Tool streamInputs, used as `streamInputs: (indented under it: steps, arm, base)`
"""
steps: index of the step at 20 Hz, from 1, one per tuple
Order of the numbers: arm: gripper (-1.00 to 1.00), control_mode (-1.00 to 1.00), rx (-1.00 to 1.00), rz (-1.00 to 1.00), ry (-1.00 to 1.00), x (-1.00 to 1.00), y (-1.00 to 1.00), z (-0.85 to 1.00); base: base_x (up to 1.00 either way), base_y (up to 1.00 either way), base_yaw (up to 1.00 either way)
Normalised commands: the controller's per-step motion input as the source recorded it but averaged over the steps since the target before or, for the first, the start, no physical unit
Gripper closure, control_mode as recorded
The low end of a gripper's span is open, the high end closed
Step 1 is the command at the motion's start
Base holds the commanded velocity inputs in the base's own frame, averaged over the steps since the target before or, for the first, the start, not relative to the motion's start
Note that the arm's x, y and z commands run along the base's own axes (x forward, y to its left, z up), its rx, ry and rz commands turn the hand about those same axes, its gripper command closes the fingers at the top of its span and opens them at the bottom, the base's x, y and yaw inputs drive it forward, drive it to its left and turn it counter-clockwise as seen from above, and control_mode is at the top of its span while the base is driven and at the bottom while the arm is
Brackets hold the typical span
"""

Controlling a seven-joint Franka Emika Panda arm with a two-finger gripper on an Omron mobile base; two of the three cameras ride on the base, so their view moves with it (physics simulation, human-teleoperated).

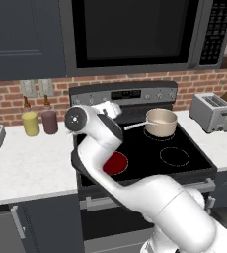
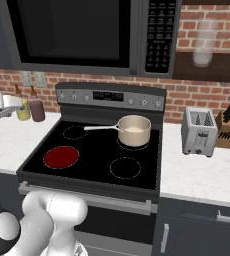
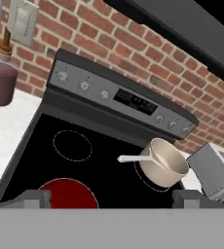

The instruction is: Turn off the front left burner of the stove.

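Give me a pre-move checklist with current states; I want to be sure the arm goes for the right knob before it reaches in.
1. Front left burner off: not ok, disc glows red.
2. Knobs on the stove back panel in sight: ok, hand view shows three left of the display, more right.
3. Which knob drives this burner: cannot tell, markings too small.
4. Gripper free: ok, open, nothing between the tips.
5. Pot clear of the left knobs: ok, it sits on the rear right zone.
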Motion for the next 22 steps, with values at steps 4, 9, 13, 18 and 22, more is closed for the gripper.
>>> streamInputs:
  steps: [4,9,13,18,22]
  arm:
    - [-1.00,-1.00,0.05,0.21,-0.43,0.07,-0.07,0.00]
    - [-1.00,-1.00,0.04,0.30,-0.30,0.26,-0.27,0.00]
    - [-1.00,-1.00,0.04,0.32,-0.32,0.25,-0.36,-0.04]
    - [-1.00,-1.00,0.00,0.09,-0.07,0.26,-0.13,-0.08]
    - [-1.00,-1.00,-0.02,0.00,-0.01,0.26,0.00,-0.05]
  base:
    - [0.00,0.00,0.00]
    - [0.00,0.00,0.00]
    - [0.00,0.00,0.00]
    - [0.00,0.00,0.00]
    - [0.00,0.00,0.00]
